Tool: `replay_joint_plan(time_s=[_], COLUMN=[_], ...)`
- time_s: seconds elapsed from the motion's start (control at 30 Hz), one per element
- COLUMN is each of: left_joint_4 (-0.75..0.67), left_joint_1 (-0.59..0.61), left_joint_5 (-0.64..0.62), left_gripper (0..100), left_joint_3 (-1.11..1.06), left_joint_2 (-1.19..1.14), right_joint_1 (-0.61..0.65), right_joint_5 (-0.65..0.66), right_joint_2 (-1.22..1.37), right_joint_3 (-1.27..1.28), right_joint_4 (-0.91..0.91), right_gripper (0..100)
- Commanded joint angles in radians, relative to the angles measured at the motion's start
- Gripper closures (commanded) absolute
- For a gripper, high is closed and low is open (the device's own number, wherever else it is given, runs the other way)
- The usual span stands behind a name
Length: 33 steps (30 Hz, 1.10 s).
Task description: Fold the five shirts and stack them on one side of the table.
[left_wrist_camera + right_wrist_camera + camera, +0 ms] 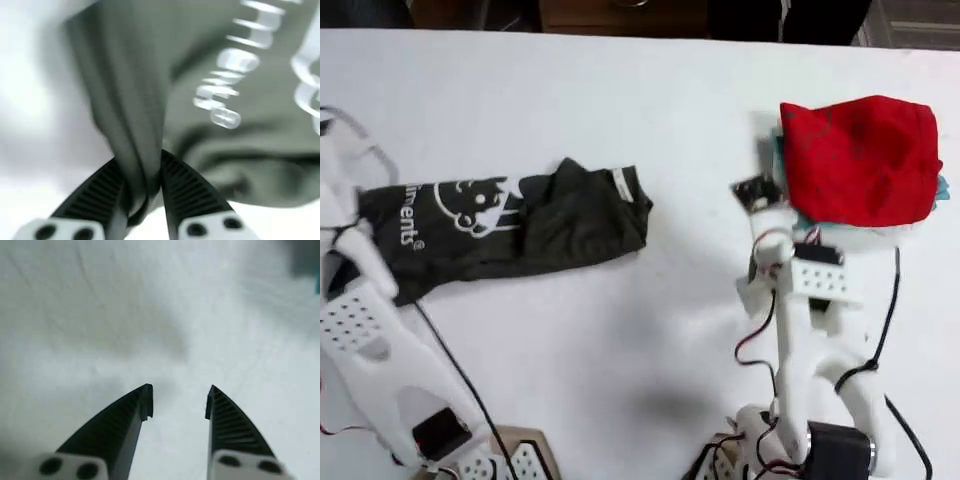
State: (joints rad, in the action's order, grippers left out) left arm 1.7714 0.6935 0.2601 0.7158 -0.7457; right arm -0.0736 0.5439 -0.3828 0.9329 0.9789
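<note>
Your left gripper (142, 165) is clamped on a bunched fold of the dark shirt (510, 225). Cloth fills the gap between the pads, and the white print lies just beyond. From above, the shirt lies as a long band across the left half of the table (620, 90), print up, with its far end rumpled near the middle. The pinch is at the end nearest the left arm.

Your right gripper (180, 390) stands apart and holds nothing. It hangs over bare table just beside the red shirt (865, 160). That shirt tops a folded pile at the right side, and a teal edge (942, 188) peeks out beneath it.

My read is that the pile is well begun and the dark shirt is the one in hand, narrowed lengthwise but not yet folded end to end.

The next move likely calls for you to lift the pinched end and carry it over toward the rumpled end, low enough that the band doesn't twist. The grip is on a gathered ridge rather than a flat hem, so expect the cloth to drape unevenly. Bringing the right gripper across to pin or square the far end would help. After that comes the carry to the red pile.
</note>
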Motion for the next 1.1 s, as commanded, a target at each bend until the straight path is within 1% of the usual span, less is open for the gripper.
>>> replay_joint_plan(time_s=[0.0, 0.07, 0.13, 0.23, 0.4, 0.5, 0.6, 0.7, 0.8, 0.93, 1.0, 1.07], left_joint_4=[0.015, 0.015, 0.015, 0.011, 0.009, 0.009, 0.009, 0.006, -0.014, -0.069, -0.072, -0.058], left_joint_1=[-0.173, -0.262, -0.344, -0.453, -0.617, -0.707, -0.787, -0.853, -0.904, -0.918, -0.918, -0.918], left_joint_5=[0.005, 0.003, 0.003, 0.003, 0.003, 0.002, -0.026, -0.075, -0.089, -0.089, -0.089, -0.089], left_gripper=[98, 98, 98, 98, 98, 98, 98, 98, 98, 97, 93, 84], left_joint_3=[-0.137, -0.188, -0.208, -0.196, -0.107, -0.051, -0.005, 0.025, 0.047, 0.119, 0.183, 0.254], left_joint_2=[0.187, 0.252, 0.304, 0.348, 0.336, 0.321, 0.301, 0.265, 0.195, 0.087, 0.044, 0.012], right_joint_1=[-0.010, -0.010, -0.007, -0.008, -0.008, -0.008, -0.008, -0.008, -0.008, -0.008, -0.008, -0.008], right_joint_5=[0.000, 0.000, -0.002, -0.002, -0.005, -0.054, -0.060, -0.061, -0.063, -0.063, -0.063, -0.063], right_joint_2=[-0.047, -0.047, -0.059, -0.074, -0.076, -0.076, -0.076, -0.076, -0.076, -0.076, -0.076, -0.076], right_joint_3=[0.130, 0.206, 0.249, 0.255, 0.256, 0.256, 0.256, 0.256, 0.256, 0.256, 0.256, 0.256], right_joint_4=[-0.186, -0.277, -0.312, -0.309, -0.309, -0.311, -0.311, -0.311, -0.311, -0.311, -0.311, -0.311], right_gripper=[82.7, 82.8, 82.8, 82.8, 82.8, 82.8, 82.8, 82.8, 82.8, 82.8, 82.8, 82.8])
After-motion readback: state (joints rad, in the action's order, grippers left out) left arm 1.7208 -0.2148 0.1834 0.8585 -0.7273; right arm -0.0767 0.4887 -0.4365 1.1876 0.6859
